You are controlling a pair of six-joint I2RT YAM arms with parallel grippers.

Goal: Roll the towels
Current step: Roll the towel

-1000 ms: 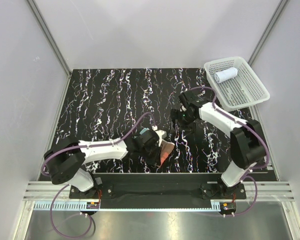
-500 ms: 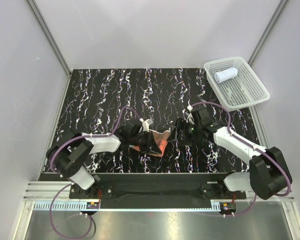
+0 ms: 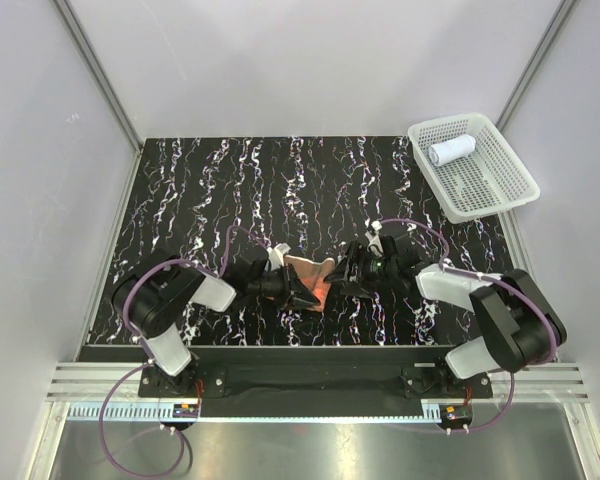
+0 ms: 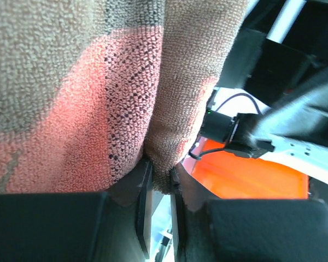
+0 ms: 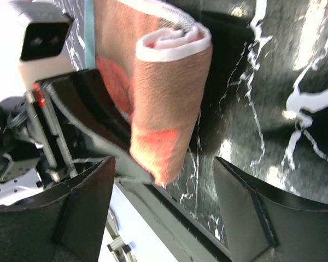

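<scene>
Step in hand: rolling the second towel, mid-roll, judged from how it lies.

Left gripper point(image 4: 158, 183) is low over the worktop point(image 3: 200, 190) at about 6 o'clock of its centre. Jaws are pressed nearly together, pinching a fold of the orange-red towel point(image 4: 98, 109), as the left wrist view shows.

The towel sits between the two grippers near the worktop's near edge, partly lifted off the surface. It is partly rolled: the right wrist view shows a coiled end with white edging at 12 o'clock in that view, and the brown body runs down toward 6 o'clock, orange patch at the low end. So the roll's long axis runs 12 to 6 in that view. From the top camera it looks like roughly 1 to 7, but the arms cover too much to be sure. A loose flat part with teal edging lies at 10 o'clock of the coil.

Right gripper point(image 5: 164, 202) is just at 3 o'clock of the towel in the top view. Jaws are spread wide either side of the roll's low end, holding nothing, and whether they touch it is unclear.

Next move, my guess: right gripper closes on the free end, then both turn the roll tighter without letting the coil spring open.

White towel point(image 3: 452, 150) is done. It lies rolled in the basket point(image 3: 500, 195) at 2 o'clock, axis about 8 to 2.
</scene>
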